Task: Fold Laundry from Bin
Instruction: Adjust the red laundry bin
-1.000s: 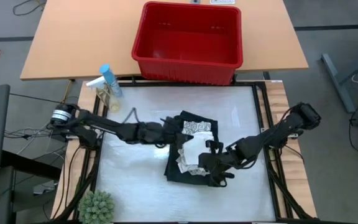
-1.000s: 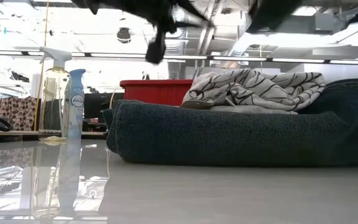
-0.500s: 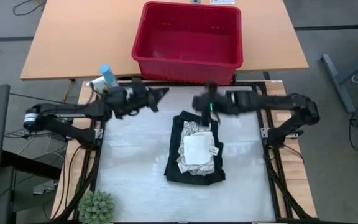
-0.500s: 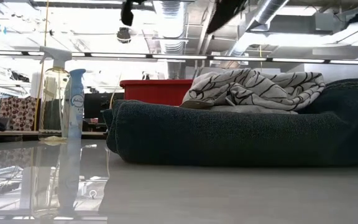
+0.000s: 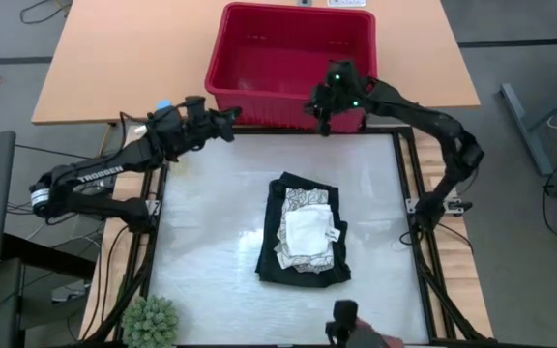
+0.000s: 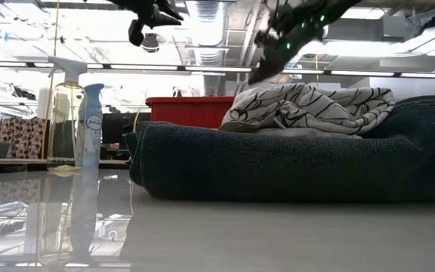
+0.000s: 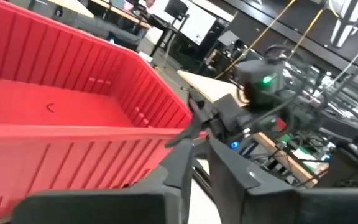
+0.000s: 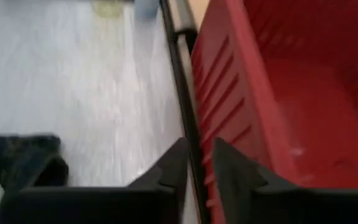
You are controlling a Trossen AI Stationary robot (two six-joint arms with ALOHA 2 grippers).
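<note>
Centre of the high view: folded dark garment (image 5: 303, 242) carries the leaf-patterned cloth (image 5: 307, 200) and whitish cloth (image 5: 308, 230), stacked as finished. Left gripper (image 5: 228, 118) and right gripper (image 5: 323, 114), both narrowly parted and holding nothing, flank the red bin (image 5: 293, 58) at upper centre, likely checking for leftovers.

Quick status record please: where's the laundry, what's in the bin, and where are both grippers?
laundry: stacked mid-table; dark garment at the bottom, leaf-patterned cloth on it, whitish cloth on top
bin: red bin on the wooden table beyond the mat; nothing visible inside
left gripper: raised near the bin's front left corner, fingers a narrow gap apart, holding nothing
right gripper: raised at the bin's front wall, right of centre, fingers a narrow gap apart, holding nothing
other items: spray bottles at the mat's far left; small plant at the near left
</note>
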